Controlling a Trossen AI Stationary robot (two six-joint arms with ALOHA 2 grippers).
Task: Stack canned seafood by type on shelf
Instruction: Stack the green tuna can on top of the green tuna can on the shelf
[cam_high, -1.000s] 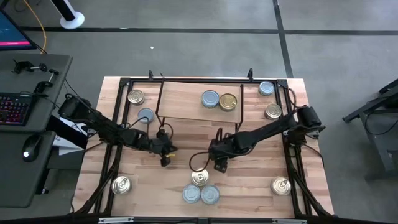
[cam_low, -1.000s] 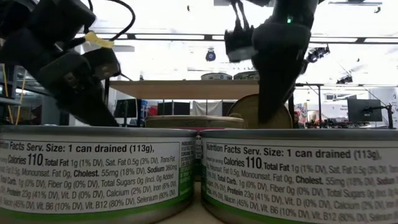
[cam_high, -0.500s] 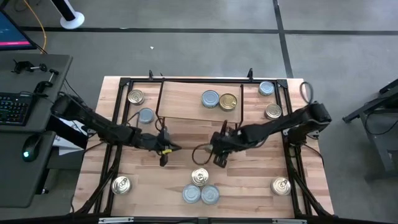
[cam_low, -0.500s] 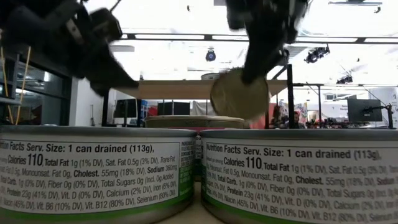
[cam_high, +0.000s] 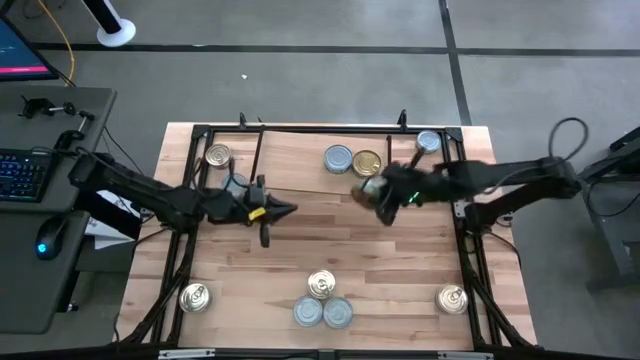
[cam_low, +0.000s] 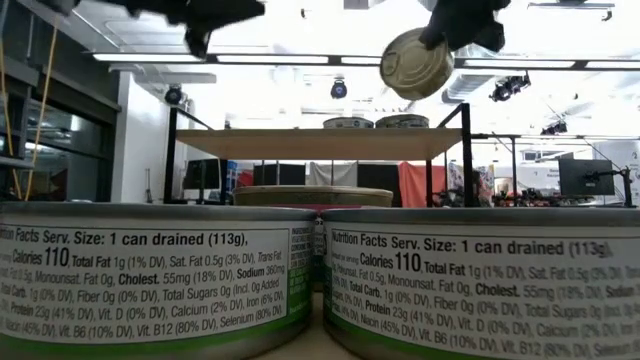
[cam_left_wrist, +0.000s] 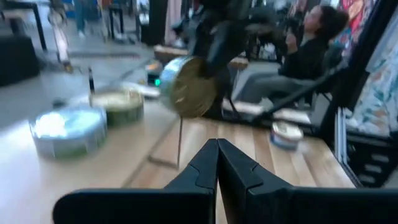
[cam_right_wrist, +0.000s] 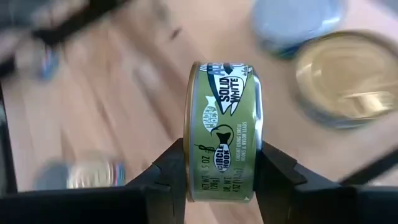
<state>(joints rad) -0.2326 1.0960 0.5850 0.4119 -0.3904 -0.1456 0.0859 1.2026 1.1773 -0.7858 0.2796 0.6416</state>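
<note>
Fingers of the right gripper (cam_right_wrist: 219, 168) clamped the green-labelled round gold tin (cam_right_wrist: 221, 130) across its rigid, slippery rim, above the light-wood shelf's (cam_high: 300, 165) front edge; left gripper (cam_left_wrist: 217, 163) was closed, empty.

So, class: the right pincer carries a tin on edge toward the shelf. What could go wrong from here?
1. The right pincer grips the green-labelled tin on its edge, tilted; it may slip or land on its rim.
2. The shelf already holds a blue-silver tin and a gold tin close together; a careless placement could knock them.
3. The left pincer hangs nearby; the arms could collide.
</note>
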